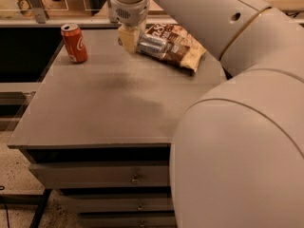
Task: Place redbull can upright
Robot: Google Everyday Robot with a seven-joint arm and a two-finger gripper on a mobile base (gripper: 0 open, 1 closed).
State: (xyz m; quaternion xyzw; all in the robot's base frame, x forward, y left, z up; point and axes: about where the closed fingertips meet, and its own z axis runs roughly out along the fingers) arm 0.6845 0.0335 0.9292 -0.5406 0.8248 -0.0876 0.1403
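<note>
Gripper (129, 38): far edge of grey bench (109, 108), clenched around slim silver metal redbull can (153, 45).
Can: held sideways above crinkled brown snack bag (186, 50), needs turning upright.

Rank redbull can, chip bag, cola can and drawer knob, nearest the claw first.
The claw is over the table's back.
1. redbull can, against the claw
2. chip bag, just right
3. cola can, left
4. drawer knob, below, in front
</note>
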